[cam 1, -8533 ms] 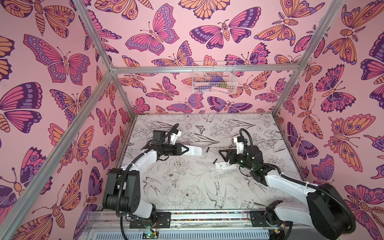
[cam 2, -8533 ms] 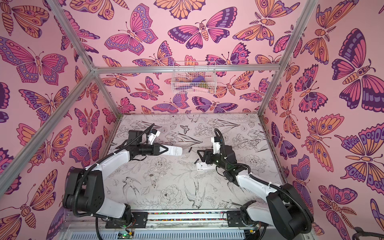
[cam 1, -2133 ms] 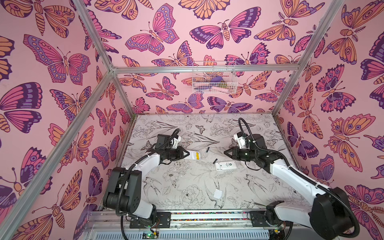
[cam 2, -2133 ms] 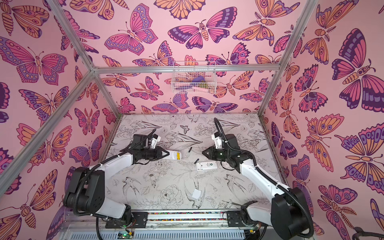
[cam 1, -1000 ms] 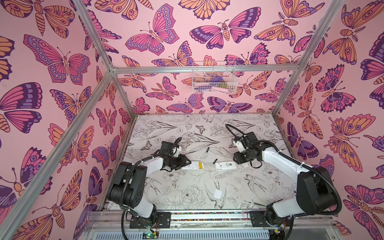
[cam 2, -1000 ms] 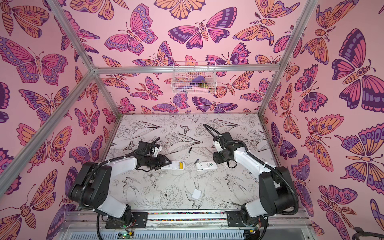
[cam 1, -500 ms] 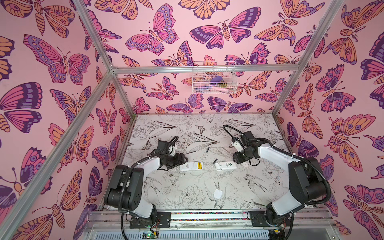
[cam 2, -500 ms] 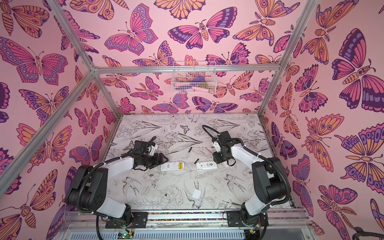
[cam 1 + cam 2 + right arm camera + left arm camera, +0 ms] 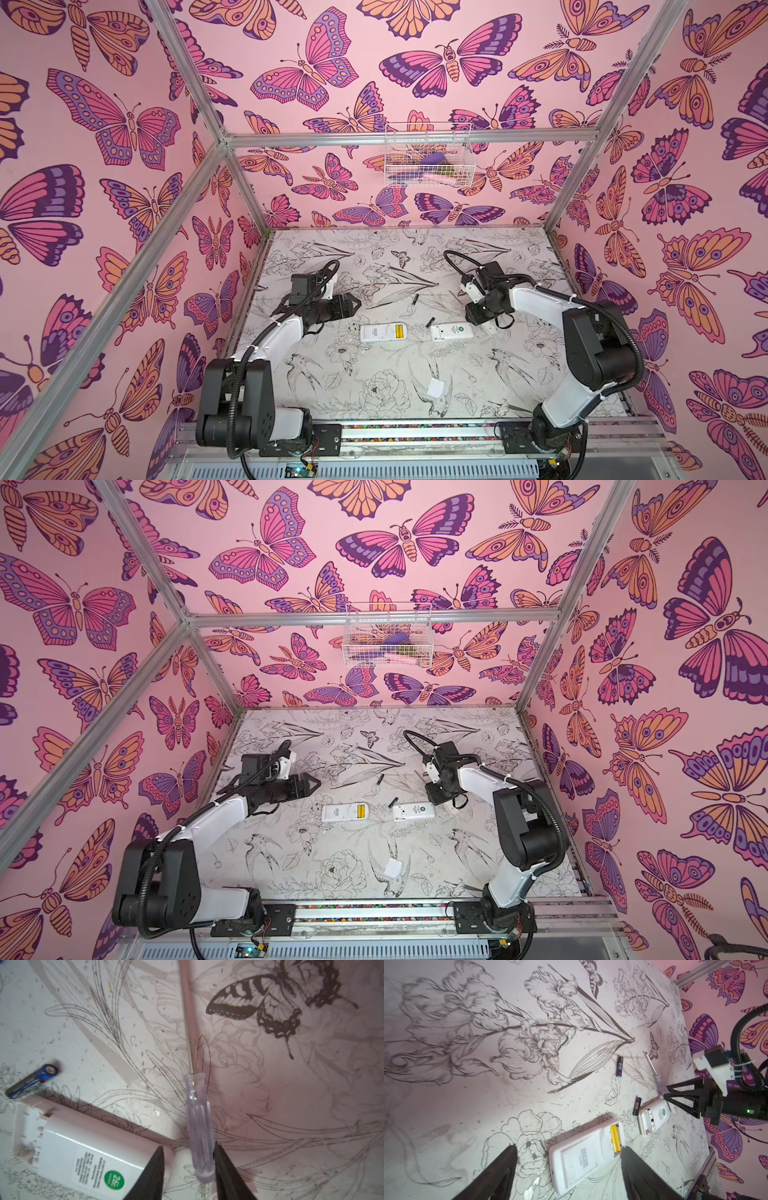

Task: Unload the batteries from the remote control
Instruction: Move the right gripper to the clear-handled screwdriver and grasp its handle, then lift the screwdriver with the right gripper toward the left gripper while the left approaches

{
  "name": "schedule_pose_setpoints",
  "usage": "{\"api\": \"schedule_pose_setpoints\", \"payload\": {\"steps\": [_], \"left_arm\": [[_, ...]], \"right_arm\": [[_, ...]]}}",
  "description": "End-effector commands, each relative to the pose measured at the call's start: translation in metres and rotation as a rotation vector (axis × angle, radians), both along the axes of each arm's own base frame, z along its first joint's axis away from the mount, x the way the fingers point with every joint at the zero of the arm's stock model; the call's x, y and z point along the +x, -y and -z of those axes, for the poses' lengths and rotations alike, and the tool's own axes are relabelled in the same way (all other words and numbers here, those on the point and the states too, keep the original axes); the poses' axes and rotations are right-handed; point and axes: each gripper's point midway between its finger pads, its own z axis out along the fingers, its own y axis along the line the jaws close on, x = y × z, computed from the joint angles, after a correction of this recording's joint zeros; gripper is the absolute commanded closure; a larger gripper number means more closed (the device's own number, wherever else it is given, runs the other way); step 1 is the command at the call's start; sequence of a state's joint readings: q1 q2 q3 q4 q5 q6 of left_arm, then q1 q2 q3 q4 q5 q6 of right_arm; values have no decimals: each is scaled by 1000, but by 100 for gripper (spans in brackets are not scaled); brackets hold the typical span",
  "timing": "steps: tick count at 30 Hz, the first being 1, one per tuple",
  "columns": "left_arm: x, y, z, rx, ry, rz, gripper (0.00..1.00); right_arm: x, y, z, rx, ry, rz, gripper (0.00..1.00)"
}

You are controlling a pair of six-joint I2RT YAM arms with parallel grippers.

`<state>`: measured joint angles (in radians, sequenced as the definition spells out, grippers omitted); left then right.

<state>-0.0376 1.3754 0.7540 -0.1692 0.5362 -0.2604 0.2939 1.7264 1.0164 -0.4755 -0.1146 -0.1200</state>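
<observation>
Two claws, read from the tips outward. The left gripper [image 9: 314, 785] stood wide and held nothing. Its jaws pointed level toward the middle of the table [image 9: 316, 399], near the left remote [image 9: 376, 332] but clear of it. Behind it my left arm bent back and down to its base at the front rail. The right gripper [image 9: 188, 1145] pointed down with narrow jaws astride the clear handle of the screwdriver [image 9: 199, 1122], close on one side, a gap showing on the other. Its forearm led out to a raised elbow. The yellow batteries [image 9: 398, 331] sat in the left remote's open bay. A black battery [image 9: 414, 299] lay on the table between the claws. The second black battery [image 9: 429, 322] lay just beside the right remote [image 9: 453, 331].
</observation>
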Motion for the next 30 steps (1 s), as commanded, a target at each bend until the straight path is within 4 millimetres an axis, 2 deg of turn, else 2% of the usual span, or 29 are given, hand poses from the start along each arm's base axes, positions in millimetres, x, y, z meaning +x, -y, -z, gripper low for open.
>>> {"api": "schedule_pose_setpoints", "payload": {"steps": [1,7,15,25,30], "left_arm": [[5,-12,-10,78,32,-6,19],[13,-15,-19,105,68,12,13],[13,-12,-30,112,103,57,4],[19,-20,-55,195,158,76,0],[24,-21,-77,222,190,93,0]], "right_arm": [[4,3,3,-21,15,-24,63],[6,1,7,-11,19,-25,70],[12,2,6,-12,41,-10,79],[15,3,24,-27,14,0,74],[19,0,14,-12,39,-11,91]]}}
